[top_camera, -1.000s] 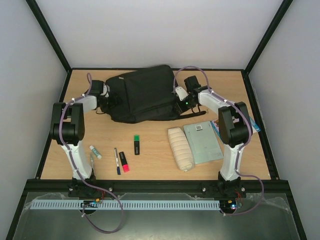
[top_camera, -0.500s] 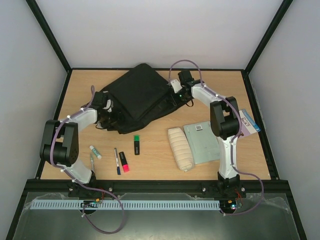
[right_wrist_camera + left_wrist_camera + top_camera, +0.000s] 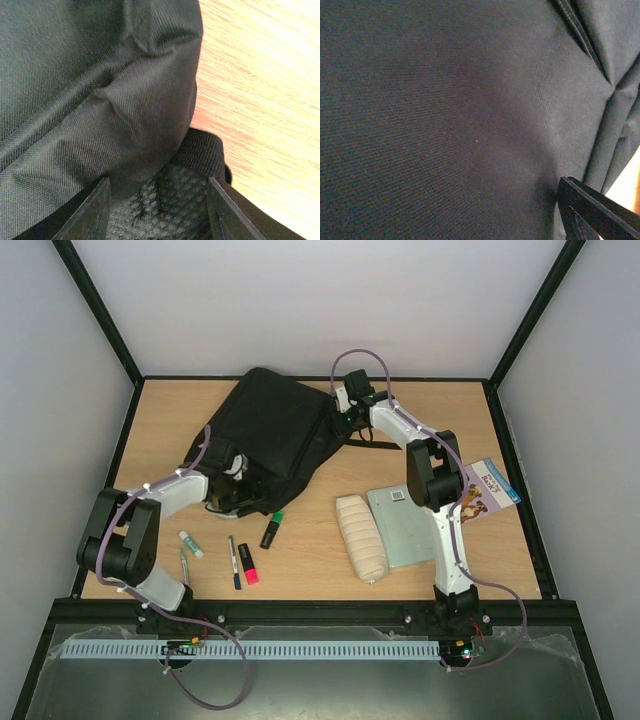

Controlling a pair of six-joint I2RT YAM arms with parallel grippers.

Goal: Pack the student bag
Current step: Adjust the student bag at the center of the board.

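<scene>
The student bag (image 3: 268,432), a big black backpack, lies slantwise across the far half of the table. My left gripper (image 3: 232,473) is pressed against its near left corner. In the left wrist view black fabric (image 3: 460,115) fills the frame and a single finger (image 3: 592,212) shows at the lower right, so its jaw state is unclear. My right gripper (image 3: 345,417) is at the bag's far right edge. In the right wrist view it (image 3: 157,200) is half open around a mesh-padded part of the bag (image 3: 165,195), which fills the gap between both fingers.
A green highlighter (image 3: 271,529) lies tilted against the bag's near edge. A pink marker (image 3: 248,566), a pen (image 3: 233,562) and a glue stick (image 3: 191,544) lie near left. A beige pencil case (image 3: 361,537), a grey notebook (image 3: 405,524) and a picture book (image 3: 482,486) lie right.
The bag has swung counter-clockwise: the left gripper pulled its left end nearer, the right gripper carried its right end farther and leftward. The green highlighter got nudged askew. The picture book is uncovered.
</scene>
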